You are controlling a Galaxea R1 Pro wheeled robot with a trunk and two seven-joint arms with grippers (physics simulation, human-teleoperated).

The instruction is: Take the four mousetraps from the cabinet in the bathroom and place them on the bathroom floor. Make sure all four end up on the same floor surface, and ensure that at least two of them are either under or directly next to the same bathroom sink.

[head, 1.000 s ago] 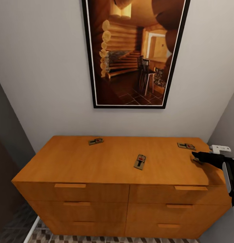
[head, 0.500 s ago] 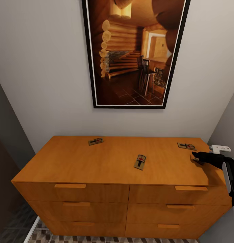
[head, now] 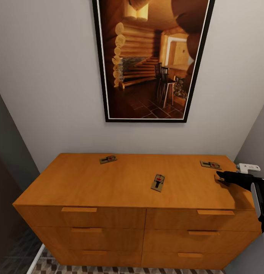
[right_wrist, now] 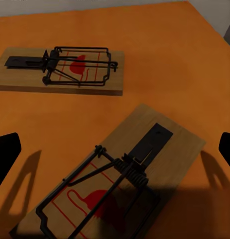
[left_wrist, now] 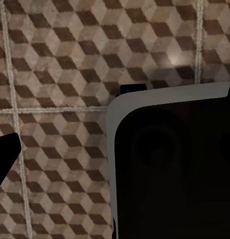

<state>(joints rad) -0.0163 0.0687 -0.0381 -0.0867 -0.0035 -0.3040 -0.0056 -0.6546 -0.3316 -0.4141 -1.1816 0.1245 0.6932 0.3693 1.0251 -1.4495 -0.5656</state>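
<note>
Presently the right claw [head: 219, 177] is spread wide over the nearest mousetrap [right_wrist: 115, 181] on the cabinet [head: 109, 182], nothing gripped, so its fingers can straddle the board. Whether the left claw is open cannot be told.

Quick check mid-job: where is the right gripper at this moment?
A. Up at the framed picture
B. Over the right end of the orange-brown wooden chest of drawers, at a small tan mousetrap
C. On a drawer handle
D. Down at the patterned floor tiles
B: in the head view the black right gripper sits over the right end of the orange-brown wooden chest of drawers, fingers spread astride a small tan wooden mousetrap.
</note>
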